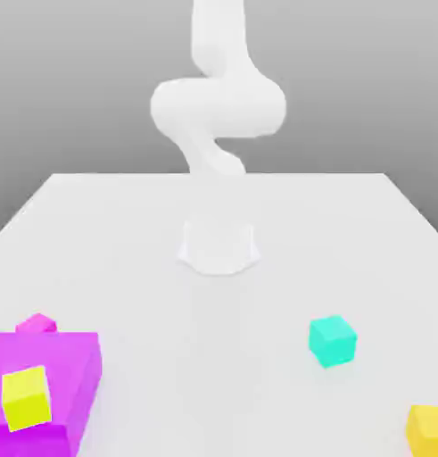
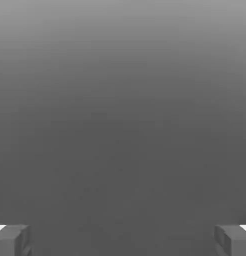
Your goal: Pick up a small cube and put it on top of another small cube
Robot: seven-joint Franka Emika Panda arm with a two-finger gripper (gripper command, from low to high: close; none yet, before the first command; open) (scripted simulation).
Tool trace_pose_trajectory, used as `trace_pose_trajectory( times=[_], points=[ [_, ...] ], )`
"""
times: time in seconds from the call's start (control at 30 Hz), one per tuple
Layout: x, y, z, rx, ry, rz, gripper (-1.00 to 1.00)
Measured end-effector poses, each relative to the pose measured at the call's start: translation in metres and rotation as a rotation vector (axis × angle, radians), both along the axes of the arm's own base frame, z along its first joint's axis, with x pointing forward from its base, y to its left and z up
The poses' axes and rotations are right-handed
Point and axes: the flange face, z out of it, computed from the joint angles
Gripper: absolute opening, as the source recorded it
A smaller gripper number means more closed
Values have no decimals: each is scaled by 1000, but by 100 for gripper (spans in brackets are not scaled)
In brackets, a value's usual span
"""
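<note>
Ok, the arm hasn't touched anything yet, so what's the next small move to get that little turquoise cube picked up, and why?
Probably bring the open gripper down over the small matte turquoise cube. That cube sits alone on the white table, toward the exterior view's right, with nothing touching it. The hand view shows the two grey fingertips spread wide with nothing between them, so nothing is held yet.

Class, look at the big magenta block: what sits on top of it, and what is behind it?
A small yellow cube rests on the magenta block. A small magenta cube peeks out behind; its lower part is hidden.
</note>
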Motion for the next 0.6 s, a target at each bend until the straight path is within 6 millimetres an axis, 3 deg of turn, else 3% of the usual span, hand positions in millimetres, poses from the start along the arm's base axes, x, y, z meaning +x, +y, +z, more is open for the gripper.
trace_pose_trajectory(
  times=[0.13, 0.3, 0.43, 0.6],
  points=[
    [36, 45, -99, 11, 150, 70, 0],
    [40, 100, -224, -5, 333, 147, 0],
    [13, 138, -325, -43, 484, 206, 0],
    [-61, 167, -444, -132, 677, 280, 0]
  ],
)
